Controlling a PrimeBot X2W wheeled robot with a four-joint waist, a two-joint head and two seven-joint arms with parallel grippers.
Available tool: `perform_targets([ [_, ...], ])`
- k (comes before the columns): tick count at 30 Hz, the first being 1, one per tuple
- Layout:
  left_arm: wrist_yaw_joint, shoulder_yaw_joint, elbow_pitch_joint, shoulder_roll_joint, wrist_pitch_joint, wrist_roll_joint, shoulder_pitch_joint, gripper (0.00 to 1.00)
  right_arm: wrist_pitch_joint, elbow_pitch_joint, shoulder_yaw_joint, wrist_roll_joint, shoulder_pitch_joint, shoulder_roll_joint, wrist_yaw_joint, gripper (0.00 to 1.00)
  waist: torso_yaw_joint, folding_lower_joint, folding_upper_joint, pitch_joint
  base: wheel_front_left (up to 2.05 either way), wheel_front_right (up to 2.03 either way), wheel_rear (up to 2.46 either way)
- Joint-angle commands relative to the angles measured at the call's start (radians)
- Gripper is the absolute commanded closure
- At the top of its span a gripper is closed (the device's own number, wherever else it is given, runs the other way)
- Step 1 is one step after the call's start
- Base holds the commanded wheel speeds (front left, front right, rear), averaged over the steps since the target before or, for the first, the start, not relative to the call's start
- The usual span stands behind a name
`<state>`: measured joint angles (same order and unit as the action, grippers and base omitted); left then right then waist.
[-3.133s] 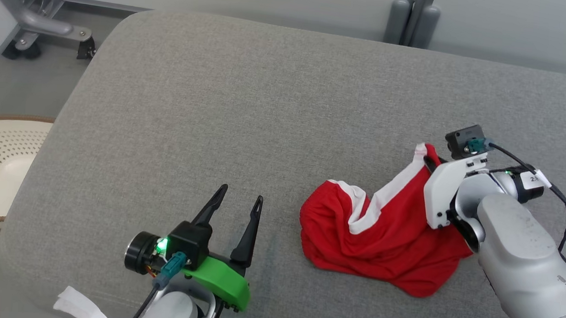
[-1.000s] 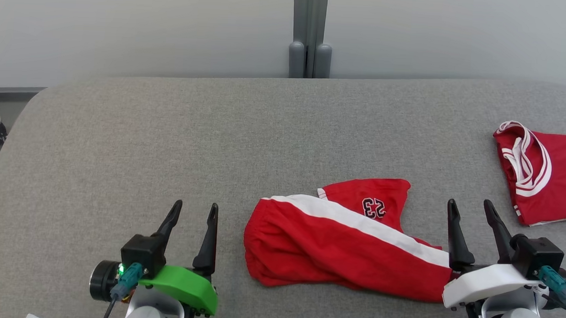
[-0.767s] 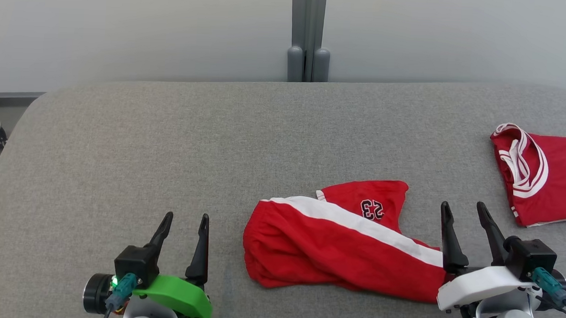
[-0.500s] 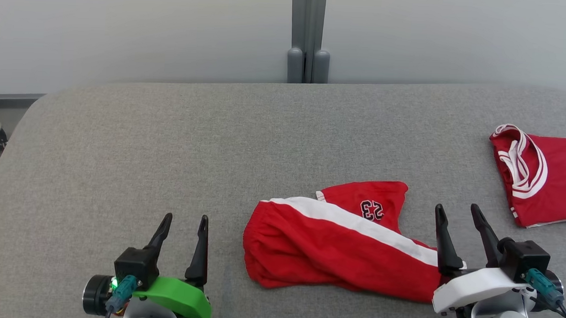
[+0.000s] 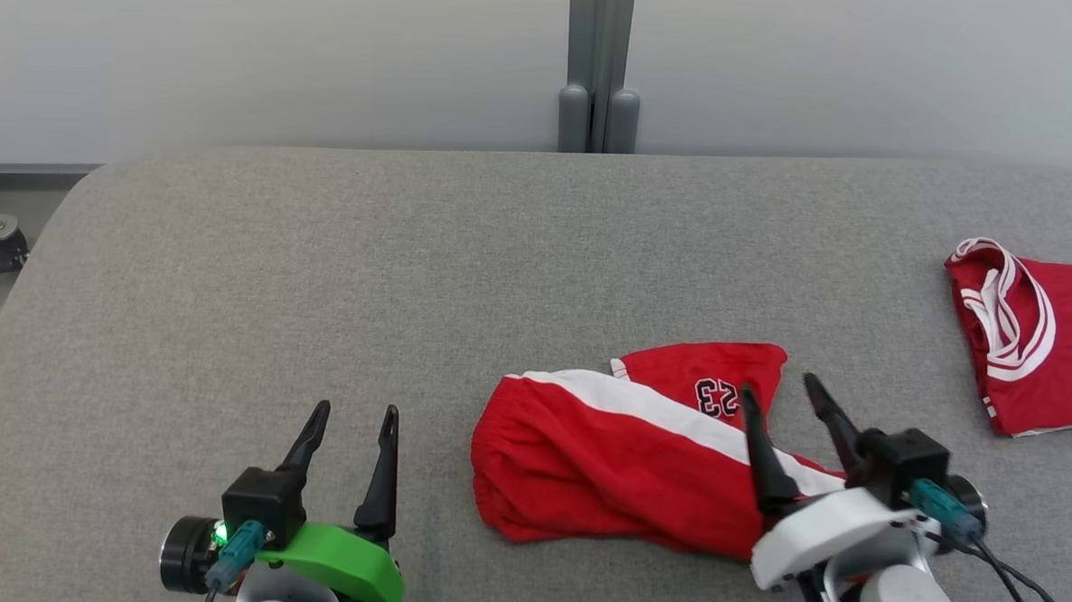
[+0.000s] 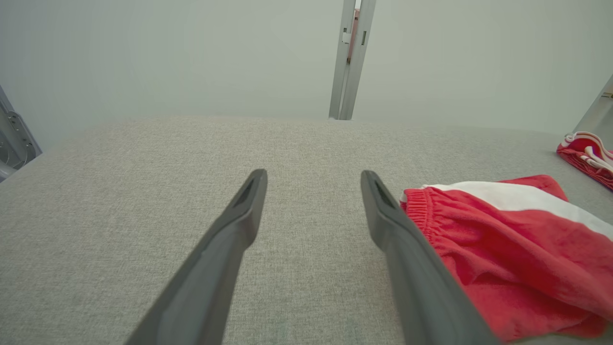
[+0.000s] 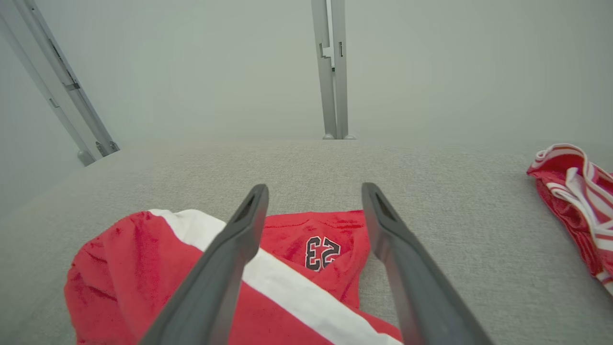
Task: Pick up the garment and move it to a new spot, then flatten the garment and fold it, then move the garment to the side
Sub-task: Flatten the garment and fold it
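Garment [image 5: 601, 467] (red shorts with a white side stripe) lies crumpled on the grey tabletop [image 5: 321, 255], its right end beneath the right pincer [image 5: 778, 386]. That pincer is spread and grips nothing; in its wrist view the two fingers [image 7: 230, 268] straddle the number 23 [image 5: 717, 397], and whether they touch the cloth I cannot tell. The left pincer [image 5: 356, 409], also spread and empty, sits just left of the elastic waistband [image 6: 421, 211]. A second red garment [image 5: 1040, 350] with white trim lies well apart, at the tabletop's right edge.
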<state>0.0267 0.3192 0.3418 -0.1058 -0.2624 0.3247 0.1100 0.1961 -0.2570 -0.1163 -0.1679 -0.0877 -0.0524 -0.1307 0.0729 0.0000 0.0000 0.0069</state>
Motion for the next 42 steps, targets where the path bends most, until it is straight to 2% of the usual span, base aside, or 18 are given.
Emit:
perform_targets([
  [1, -0.006, -0.006, 0.0, 0.005, -0.003, -0.008, -0.001, 0.0, -0.02, -0.01, -0.04, -0.001, -0.034, -0.01, 0.0, 0.0, 0.007, 0.0, 0.0, 0.008, 0.0, 0.0, 0.0],
  [6, -0.02, -0.009, 0.003, 0.016, -0.003, -0.023, 0.024, 0.0, -0.112, -0.08, -0.24, -0.054, -0.162, -0.059, 0.0, 0.0, 0.042, 0.0, 0.0, 0.033, 0.0, 0.0, 0.0],
  [10, -0.028, -0.015, 0.003, 0.026, -0.003, -0.033, 0.033, 0.0, -0.164, -0.173, -0.349, -0.099, -0.254, -0.094, 0.0, 0.0, 0.078, 0.0, 0.0, 0.053, 0.0, 0.0, 0.0],
  [14, -0.034, -0.022, 0.005, 0.033, -0.003, -0.042, 0.042, 0.0, -0.204, -0.288, -0.4, -0.118, -0.329, -0.114, 0.0, 0.0, 0.108, 0.0, 0.0, 0.068, 0.0, 0.0, 0.0],
  [17, -0.038, -0.028, 0.004, 0.039, -0.003, -0.048, 0.044, 0.0, -0.227, -0.35, -0.421, -0.147, -0.355, -0.103, 0.0, 0.0, 0.122, 0.0, 0.0, 0.074, 0.0, 0.0, 0.0],
  [18, -0.038, -0.031, 0.004, 0.04, -0.003, -0.051, 0.042, 0.0, -0.233, -0.369, -0.432, -0.161, -0.364, -0.102, 0.0, 0.51, 0.124, 0.0, 0.0, 0.075, 0.0, 0.0, 0.0],
  [19, -0.039, -0.033, 0.004, 0.041, -0.003, -0.052, 0.042, 0.0, -0.239, -0.381, -0.441, -0.173, -0.37, -0.101, 0.0, 0.64, 0.125, 0.0, 0.0, 0.076, 0.0, 0.0, 0.0],
  [20, -0.04, -0.037, 0.004, 0.042, -0.003, -0.054, 0.041, 0.0, -0.242, -0.392, -0.453, -0.184, -0.375, -0.103, 0.0, 0.98, 0.125, 0.0, 0.0, 0.077, 0.0, 0.0, 0.0],
  [26, -0.043, -0.053, 0.002, 0.046, -0.003, -0.061, 0.035, 0.0, -0.173, -0.387, -0.518, -0.235, -0.39, -0.105, 0.0, 1.0, 0.107, 0.0, 0.0, 0.075, 0.0, 0.0, 0.0],
  [33, -0.051, -0.067, 0.004, 0.049, -0.003, -0.072, 0.028, 0.0, -0.089, -0.288, -0.621, -0.268, -0.336, -0.119, 0.0, 1.0, 0.069, 0.0, 0.0, 0.068, 0.0, 0.0, 0.0],
  [42, -0.059, -0.08, -0.001, 0.051, -0.003, -0.088, 0.026, 0.0, -0.07, -0.188, -0.714, -0.257, -0.237, -0.167, 0.0, 1.0, 0.042, 0.0, 0.0, 0.071, 0.0, 0.0, 0.0],
])
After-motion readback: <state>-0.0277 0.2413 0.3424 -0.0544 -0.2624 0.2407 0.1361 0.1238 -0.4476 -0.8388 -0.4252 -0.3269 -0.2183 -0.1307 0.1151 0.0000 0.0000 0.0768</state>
